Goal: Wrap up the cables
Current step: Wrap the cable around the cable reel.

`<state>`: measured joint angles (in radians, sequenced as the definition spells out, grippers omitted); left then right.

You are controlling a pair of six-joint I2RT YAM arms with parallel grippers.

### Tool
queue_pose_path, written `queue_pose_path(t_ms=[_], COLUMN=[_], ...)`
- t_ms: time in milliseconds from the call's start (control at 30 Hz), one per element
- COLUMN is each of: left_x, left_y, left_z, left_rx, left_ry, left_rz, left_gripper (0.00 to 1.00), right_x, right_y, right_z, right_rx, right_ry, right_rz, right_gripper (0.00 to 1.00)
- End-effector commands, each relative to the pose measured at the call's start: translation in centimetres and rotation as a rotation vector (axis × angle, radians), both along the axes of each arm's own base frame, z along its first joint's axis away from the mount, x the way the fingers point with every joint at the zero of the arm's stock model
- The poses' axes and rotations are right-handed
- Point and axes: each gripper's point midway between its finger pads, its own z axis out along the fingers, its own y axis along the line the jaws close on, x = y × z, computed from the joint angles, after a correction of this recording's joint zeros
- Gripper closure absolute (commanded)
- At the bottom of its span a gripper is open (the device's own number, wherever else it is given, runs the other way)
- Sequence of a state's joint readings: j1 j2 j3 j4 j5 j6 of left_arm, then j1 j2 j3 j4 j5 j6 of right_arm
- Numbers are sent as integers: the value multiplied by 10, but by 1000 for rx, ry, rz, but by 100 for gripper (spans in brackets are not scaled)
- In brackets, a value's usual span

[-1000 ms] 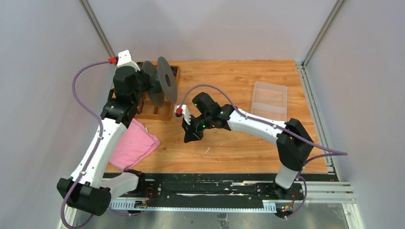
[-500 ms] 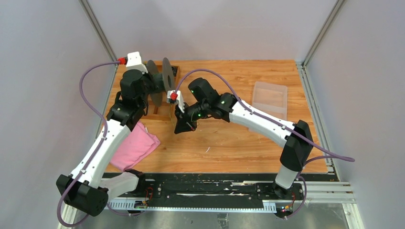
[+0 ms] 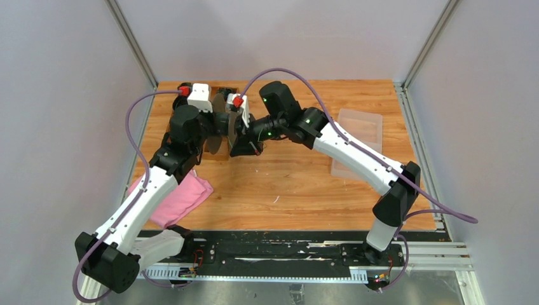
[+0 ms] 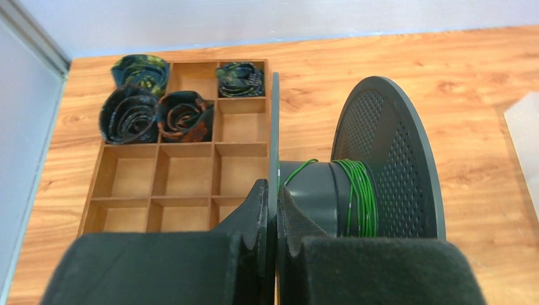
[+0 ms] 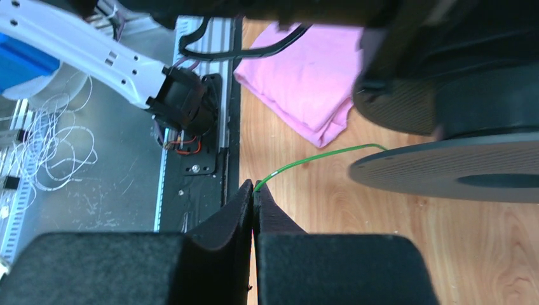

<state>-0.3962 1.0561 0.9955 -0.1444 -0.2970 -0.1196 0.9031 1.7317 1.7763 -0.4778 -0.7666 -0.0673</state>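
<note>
Left gripper point(image 4: 273, 202): clamped on the thin near disc of the spool point(image 4: 318, 190), holding it steady.
Right gripper point(image 5: 254, 192): pinched together on the green cable point(image 5: 318, 157), with the strand leaving toward 2 o'clock to the spool.
Cable place: several turns on the hub, close against the far disc; the spool sits at 11 o'clock of the tabletop point(image 3: 299, 184), near the wooden tray point(image 4: 156, 171).
Step, as judged: winding more turns.
Good way: keep the strand tight, lead it between the two discs, and lay each turn beside the last, toward the bare hub at 9 o'clock.
Risk: a slack loop slipping over a disc edge.
</note>
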Motion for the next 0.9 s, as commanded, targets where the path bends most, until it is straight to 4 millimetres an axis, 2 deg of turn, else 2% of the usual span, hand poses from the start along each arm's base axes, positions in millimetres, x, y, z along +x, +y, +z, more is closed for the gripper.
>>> queue_pose_path(t_ms=[0, 233, 433, 600, 867], left_x=[-7, -14, -15, -18, -23], left_y=[-19, -24, -24, -27, -30], left_z=[30, 25, 23, 23, 24], left_rx=[3, 7, 12, 12, 16], left_ry=[-119, -108, -113, -112, -117], left_rz=[-116, -155, -159, -182, -211], left_gripper=[100, 100, 100, 100, 100], right_x=[23, 59, 90, 114, 143], right_y=[-7, -21, -25, -25, -34], right_z=[20, 41, 54, 51, 52], right_rx=[24, 50, 60, 42, 40], right_ry=[-6, -56, -103, -120, -146], right_rz=[-72, -173, -258, -327, -385], right_gripper=[99, 99, 99, 99, 99])
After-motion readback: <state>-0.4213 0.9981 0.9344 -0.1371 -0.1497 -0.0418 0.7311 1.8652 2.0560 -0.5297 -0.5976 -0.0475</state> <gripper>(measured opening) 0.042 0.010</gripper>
